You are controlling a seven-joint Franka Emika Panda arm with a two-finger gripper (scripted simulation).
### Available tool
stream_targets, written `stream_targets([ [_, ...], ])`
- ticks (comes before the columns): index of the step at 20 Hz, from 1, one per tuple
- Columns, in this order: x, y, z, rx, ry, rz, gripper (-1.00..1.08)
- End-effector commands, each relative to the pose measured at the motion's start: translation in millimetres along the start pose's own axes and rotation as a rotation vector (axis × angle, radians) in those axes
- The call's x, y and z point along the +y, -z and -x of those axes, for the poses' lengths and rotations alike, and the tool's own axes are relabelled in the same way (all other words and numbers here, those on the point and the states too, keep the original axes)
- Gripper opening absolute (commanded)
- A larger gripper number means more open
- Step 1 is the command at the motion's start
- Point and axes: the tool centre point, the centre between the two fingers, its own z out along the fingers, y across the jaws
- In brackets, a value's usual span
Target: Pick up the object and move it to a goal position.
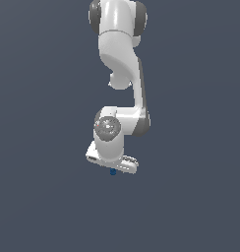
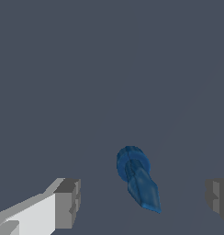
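The object [image 2: 137,179] is a small dark blue, elongated lumpy piece with a round end and a tapered end. In the wrist view it lies on the flat grey ground between my two grey fingertips [image 2: 68,202], with a clear gap on each side. My gripper [image 2: 143,202] is open and touches nothing. In the exterior view the object [image 1: 112,172] shows as a tiny blue spot just below the white gripper [image 1: 113,167], which hangs low over it. The fingers are mostly hidden behind the hand there.
The white arm [image 1: 123,59] rises from the gripper to the top of the exterior view. The ground is a plain dark grey surface all around, with no other objects and no goal marker in view.
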Motion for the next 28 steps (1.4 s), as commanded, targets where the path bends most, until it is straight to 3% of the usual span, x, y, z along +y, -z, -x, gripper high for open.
stream_targets([
  [1, 0.1, -11.4, 0.2, 0.0, -0.001, 0.0, 1.0],
  [7, -0.3, -14.9, -1.3, 0.0, -0.001, 0.0, 1.0],
  [8, -0.3, -14.9, -1.3, 0.0, -0.001, 0.0, -1.0],
  [28, -4.6, 6.1, 7.9, 0.0, -0.001, 0.0, -1.0],
])
